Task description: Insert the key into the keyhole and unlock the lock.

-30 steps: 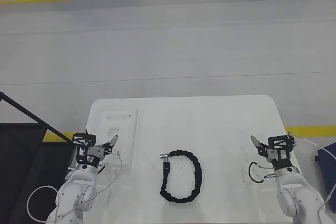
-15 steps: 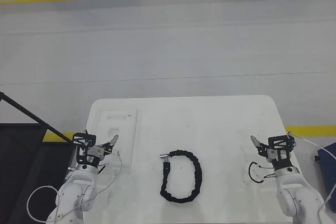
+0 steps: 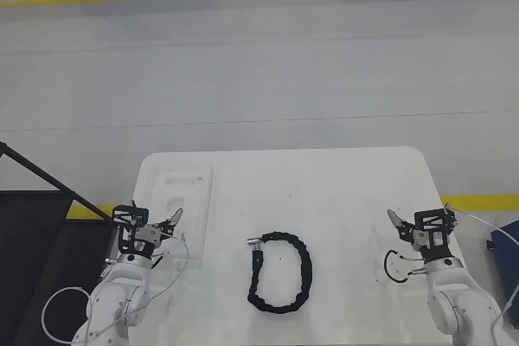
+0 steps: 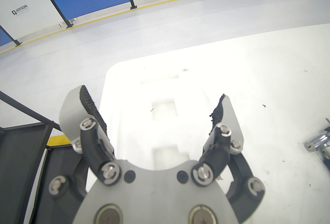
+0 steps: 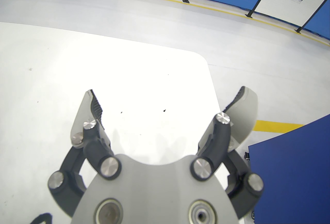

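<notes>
The lock (image 3: 281, 272), a black sleeved cable, lies in a closed loop flat on the white table (image 3: 346, 190), about midway between the left and right edges and closer to the near edge than the far one. Its silver metal end (image 3: 256, 245) sits at the loop's far left side and points toward the left edge; the left wrist view catches this cylinder (image 4: 315, 144) from the side. A key cannot be made out. A shallow white tray (image 3: 183, 186) with rectangular recesses rests near the far left corner, well apart from the lock. The left gripper (image 3: 147, 216) hangs at the left edge about midway between the far and near corners, its fingers spread wide with nothing between them. The right gripper (image 3: 420, 218) sits at the right edge about midway between the far and near corners, likewise spread and empty.
</notes>
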